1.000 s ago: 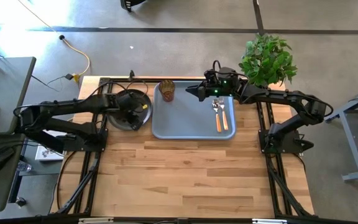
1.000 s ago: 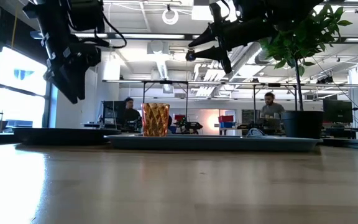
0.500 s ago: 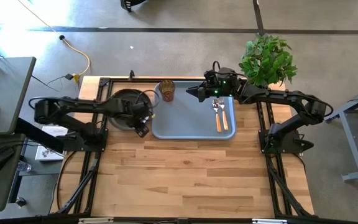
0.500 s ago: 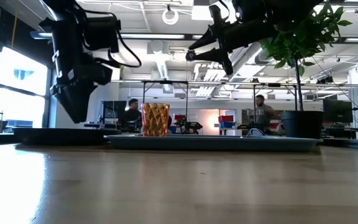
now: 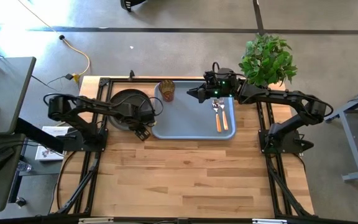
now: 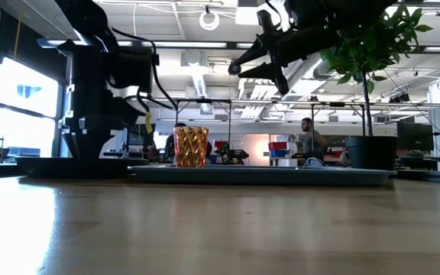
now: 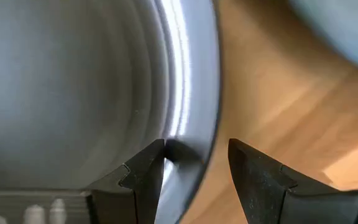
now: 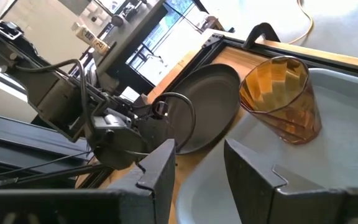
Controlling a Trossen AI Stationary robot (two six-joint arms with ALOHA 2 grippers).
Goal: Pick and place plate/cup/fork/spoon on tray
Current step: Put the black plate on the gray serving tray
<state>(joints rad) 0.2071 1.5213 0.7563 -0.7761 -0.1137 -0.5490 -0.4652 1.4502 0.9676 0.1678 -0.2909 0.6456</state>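
Note:
The dark plate (image 5: 124,102) lies flat on the wooden table just left of the blue-grey tray (image 5: 185,127). My left gripper (image 5: 143,129) is open and low at the plate's near-right rim (image 7: 194,93), with one finger over the plate's inside and one outside it. The amber cup (image 5: 167,91) stands upright in the tray's far-left corner. The fork and spoon (image 5: 219,118) lie side by side on the tray's right part. My right gripper (image 5: 191,93) is open and empty, hovering above the tray's far side. My left gripper's fingers stand astride the plate's near-right rim (image 7: 191,134), coming from above. The inner fingertip (image 7: 154,158) is close to the plate's inner slope. I cannot tell whether either finger touches the plate. The plate lies flat on the table.
A potted plant (image 5: 267,59) stands at the far right corner behind my right arm. The wide near half of the table (image 5: 191,174) is bare wood. People sit at desks in the room beyond the table.
My left gripper has moved from above the plate's middle toward the table's near-right, to the plate's rim beside the tray, and has come down to plate height. The plate, cup, fork, spoon and my right arm have stayed where they were.

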